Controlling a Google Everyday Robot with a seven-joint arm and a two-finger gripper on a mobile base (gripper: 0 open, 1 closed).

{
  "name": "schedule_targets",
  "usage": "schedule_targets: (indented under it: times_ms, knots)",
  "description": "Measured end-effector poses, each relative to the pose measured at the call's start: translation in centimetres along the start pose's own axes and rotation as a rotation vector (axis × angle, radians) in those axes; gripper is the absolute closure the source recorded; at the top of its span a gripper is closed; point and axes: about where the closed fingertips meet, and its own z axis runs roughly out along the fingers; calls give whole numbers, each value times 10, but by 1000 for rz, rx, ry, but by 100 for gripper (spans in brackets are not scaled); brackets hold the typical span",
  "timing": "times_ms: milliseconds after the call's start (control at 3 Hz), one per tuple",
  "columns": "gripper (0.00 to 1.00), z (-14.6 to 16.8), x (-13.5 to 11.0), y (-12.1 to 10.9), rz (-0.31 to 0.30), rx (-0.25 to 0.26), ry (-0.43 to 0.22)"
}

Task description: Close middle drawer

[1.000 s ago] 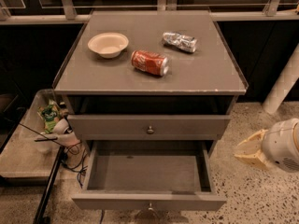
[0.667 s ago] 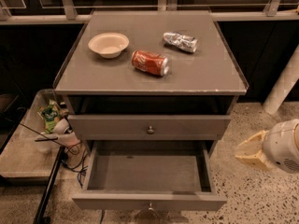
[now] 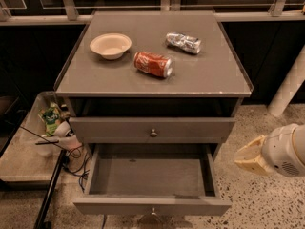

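Note:
The grey cabinet [image 3: 152, 80] stands in the middle of the view. Its middle drawer [image 3: 151, 205] is pulled far out towards me; its inside [image 3: 147, 175] is bare and its small round knob [image 3: 152, 210] sits at the bottom edge of the view. The drawer above it [image 3: 119, 129] is pushed in, with its own knob [image 3: 153, 132]. The lowest drawer is hidden under the open one. My gripper [image 3: 249, 159], cream-tipped on a white wrist [image 3: 286, 150], hangs at the right, beside the open drawer's right side and apart from it.
On the cabinet top lie a cream bowl [image 3: 110, 45], a red can [image 3: 152, 64] on its side and a crushed silver can [image 3: 183, 42]. A low shelf with small items [image 3: 52, 123] and cables [image 3: 71, 159] is at the left. A white post [image 3: 290, 87] stands at the right. The floor [image 3: 267, 199] is speckled.

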Motion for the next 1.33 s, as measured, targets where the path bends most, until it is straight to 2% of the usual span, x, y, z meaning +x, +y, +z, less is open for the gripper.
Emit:
schedule_targets:
  times_ms: [333, 667, 1000, 1333]
  knots:
    - [100, 36, 14, 1, 63, -39, -8]
    - [100, 76, 39, -2, 162, -44, -26]
    - [100, 112, 57, 0, 240, -36, -101]
    - [100, 142, 68, 9, 283, -24, -204]
